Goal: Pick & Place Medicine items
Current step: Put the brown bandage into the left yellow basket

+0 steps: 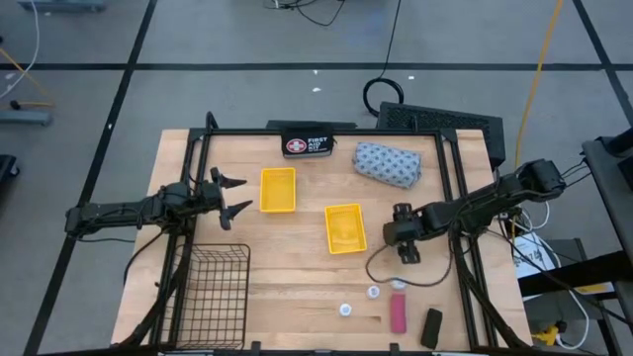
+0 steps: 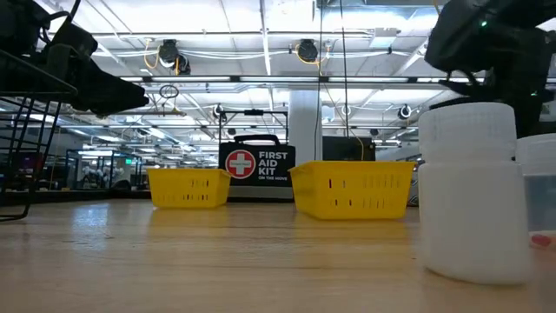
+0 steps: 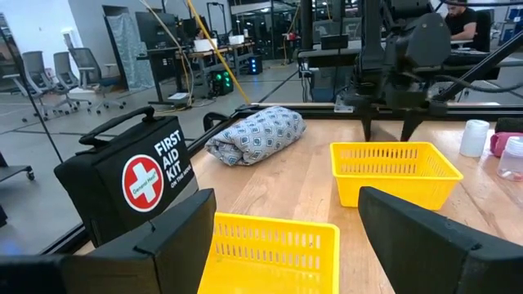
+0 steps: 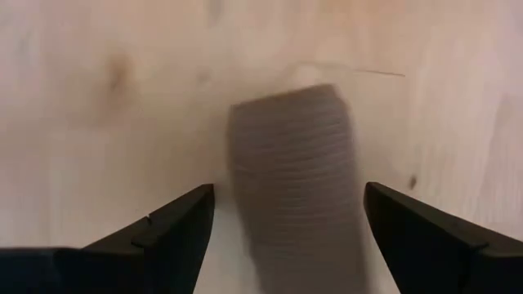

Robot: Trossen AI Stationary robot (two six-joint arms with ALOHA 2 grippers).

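— So where does the right gripper [image 1: 405,249] stand?

— Low over the table [image 1: 297,277], just right of the nearer yellow tray [image 1: 345,228]; its fingers are spread wide, and the right wrist view shows the small brown oblong [image 4: 296,175] lying on the wood between them, ribbed across its surface; neither finger touches it.

— And the left gripper [image 1: 235,195]?

— Held out at the table's left side, jaws apart and holding nothing, pointing at the farther yellow tray [image 1: 278,190]; a black wire basket [image 1: 210,287] sits near the front edge below that arm.

— Where are the other medicine items?

— Mostly at the front right; the pink flat bar [image 1: 398,312] lies lengthwise near the edge; the small black block [image 1: 431,327] is just to its right, tilted; two tiny white round containers [image 1: 374,292] sit apart to the pink bar's left, and a third is harder to pick out from above; the low view shows one white container [image 2: 474,191] looming close to the lens.

— The pouch?

— At the far side; the grey-blue patterned soft pouch [image 1: 387,163] lies beside the black First Aid case [image 1: 307,145], which stands upright against the back rail; a dark cable [image 1: 381,267] curls on the wood near the right gripper.
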